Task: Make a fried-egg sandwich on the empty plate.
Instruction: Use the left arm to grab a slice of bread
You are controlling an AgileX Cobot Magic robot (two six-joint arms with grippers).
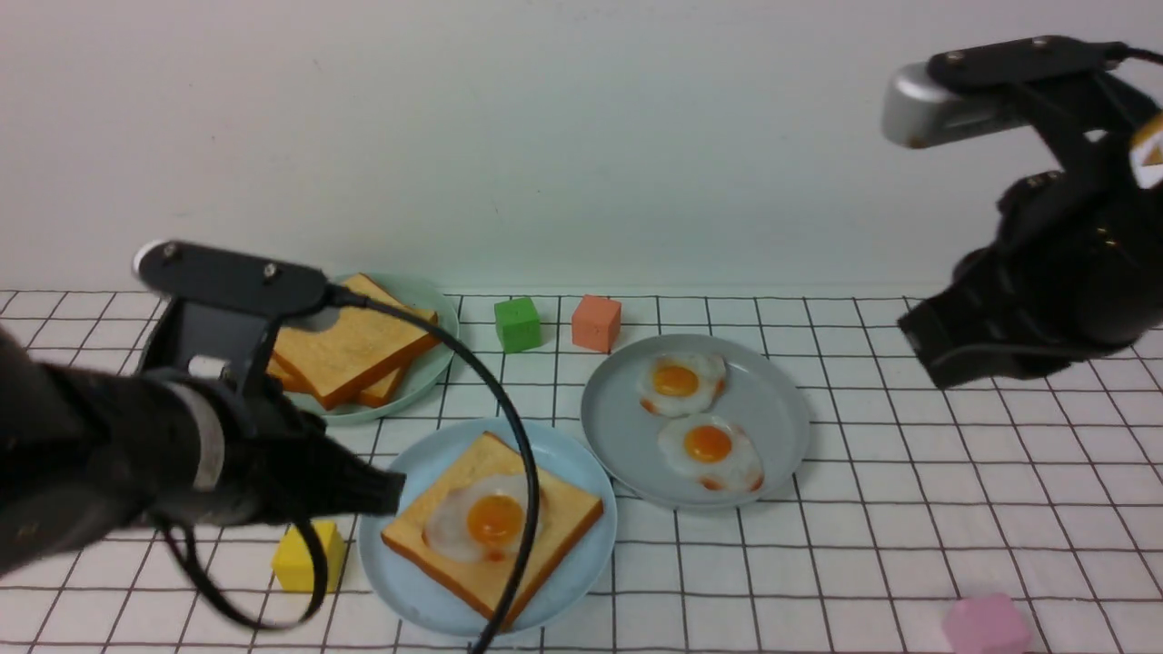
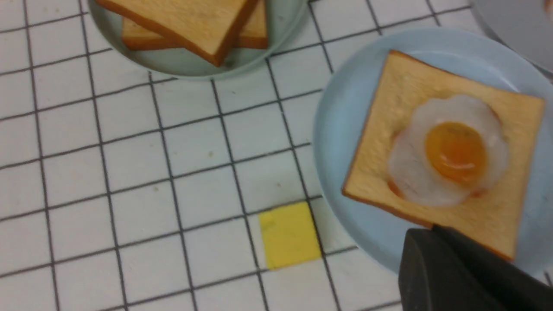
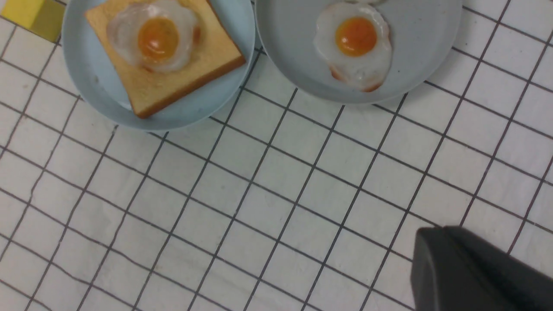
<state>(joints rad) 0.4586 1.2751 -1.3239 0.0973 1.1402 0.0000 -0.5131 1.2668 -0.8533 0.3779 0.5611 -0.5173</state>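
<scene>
The light blue plate (image 1: pixel 386 581) lies near the front, left of centre. A golden toast slice (image 1: pixel 554 527) sits on it with a fried egg (image 1: pixel 486 522) on top. Two more toast slices (image 1: pixel 350 350) are stacked on the pale green plate (image 1: pixel 436 363) behind. My left gripper (image 1: pixel 398 490) is shut and empty, its tip over the blue plate's left rim; in the left wrist view its tip (image 2: pixel 432 231) is at the toast's (image 2: pixel 475 216) edge. My right gripper (image 1: pixel 918 336) hangs shut and empty at the right, above bare cloth (image 3: pixel 432 233).
A grey plate (image 1: pixel 781 454) right of the blue one holds two fried eggs (image 1: pixel 681 381) (image 1: pixel 710 447). A green cube (image 1: pixel 518 323) and a salmon cube (image 1: pixel 596 322) stand at the back. A yellow cube (image 1: pixel 309 556) sits by the blue plate, and a pink cube (image 1: pixel 986 625) at the front right.
</scene>
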